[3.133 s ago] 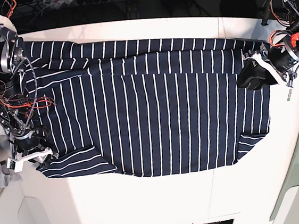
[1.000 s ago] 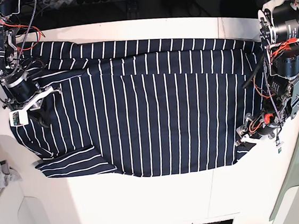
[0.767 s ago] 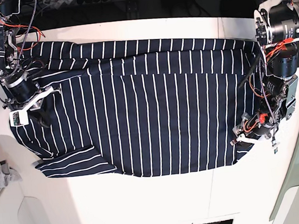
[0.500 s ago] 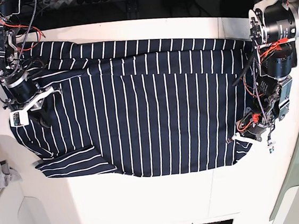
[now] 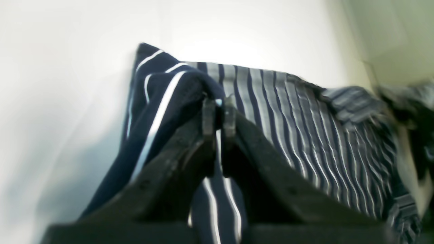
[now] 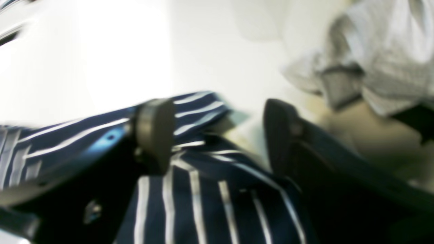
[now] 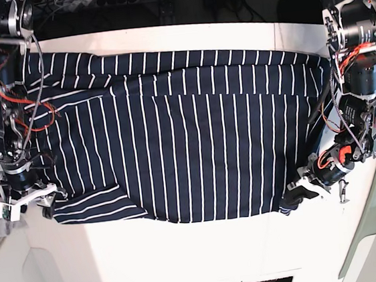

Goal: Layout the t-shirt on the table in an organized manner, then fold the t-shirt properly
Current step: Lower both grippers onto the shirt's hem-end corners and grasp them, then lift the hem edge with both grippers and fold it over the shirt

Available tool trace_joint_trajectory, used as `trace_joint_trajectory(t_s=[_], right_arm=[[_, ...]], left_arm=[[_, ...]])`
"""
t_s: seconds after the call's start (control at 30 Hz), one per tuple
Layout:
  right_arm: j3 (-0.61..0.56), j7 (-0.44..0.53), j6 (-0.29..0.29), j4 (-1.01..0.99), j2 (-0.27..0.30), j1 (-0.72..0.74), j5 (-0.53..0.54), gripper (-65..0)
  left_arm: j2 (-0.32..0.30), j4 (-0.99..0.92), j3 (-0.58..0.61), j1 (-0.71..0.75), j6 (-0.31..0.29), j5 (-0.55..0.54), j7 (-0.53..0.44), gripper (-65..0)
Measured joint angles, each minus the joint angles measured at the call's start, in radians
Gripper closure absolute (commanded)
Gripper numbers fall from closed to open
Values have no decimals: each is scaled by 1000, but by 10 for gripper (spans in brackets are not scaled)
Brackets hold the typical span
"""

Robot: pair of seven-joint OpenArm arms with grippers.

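One t-shirt [image 7: 195,147] lies on one desk [image 7: 186,255]; the left jaws [image 5: 218,101] are clenched on its corner, the right jaws [image 6: 217,135] released, straddling its hem.

Navy striped t-shirt [image 7: 189,147] spread flat across white table [image 7: 186,255].

t-shirt [image 7: 189,147] — soft matt striped cloth | table [image 7: 153,259] — smooth white, slight sheen
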Motion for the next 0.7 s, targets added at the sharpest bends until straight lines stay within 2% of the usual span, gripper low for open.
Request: trace_joint_trajectory(t_s=[0.1,0.2,0.27,0.3,0.43,0.47,0.6,0.63,0.7], right_arm=[[0,1,0,-180,0,90,-2,-420],[1,6,96,-344,2,149,-3,-420],[1,50,144,-416,-2,164,-7,-420],[1,85,147,-437,-3,166,-3,-420],[1,99,145,-448,0,172,-31,-401],[1,114,145,-448,0,171,-53,-347],[1,156,146,-439,0,169,-104,-42],[1,157,149,-433,0,169,-108,0],[1,158,171,-419,0,169,-109,0]], left_arm=[[-21,89,2,72,-3,-62,3,0],[-49,164,2,137,-3,-63,11,0],[-60,209,1,167,-2,-64,8,0],[-62,225,2,174,-3,-64,8,0],[-60,242,3,177,-3,-64,9,0],[-60,242,3,177,-3,-63,9,0],[-60,242,3,192,-3,-63,10,0],[-60,242,3,195,-3,-62,10,0],[-60,242,3,198,-3,-62,13,0]])
